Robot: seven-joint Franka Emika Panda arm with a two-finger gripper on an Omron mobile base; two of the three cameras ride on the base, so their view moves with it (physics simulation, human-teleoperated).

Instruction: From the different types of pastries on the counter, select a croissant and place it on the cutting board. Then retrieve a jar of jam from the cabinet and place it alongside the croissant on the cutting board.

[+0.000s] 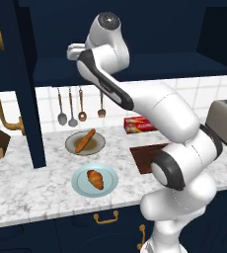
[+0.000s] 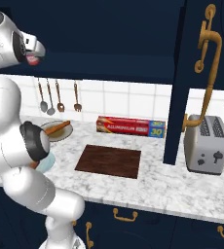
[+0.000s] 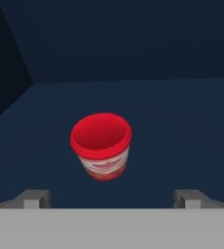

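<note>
The jar of jam, red-lidded with a pale band, stands upright on the dark navy cabinet shelf. My gripper is open wide just short of it, with nothing between the fingertips. In the left base view the hand reaches into the cabinet above the counter. The croissant lies on a round light blue plate. The cutting board lies bare on the counter, and my arm partly hides the cutting board in the left base view.
A baguette stick rests on a grey plate. A red foil box lies by the wall and a toaster stands to the right. Open cabinet doors hang on both sides. Utensils hang on the tiles.
</note>
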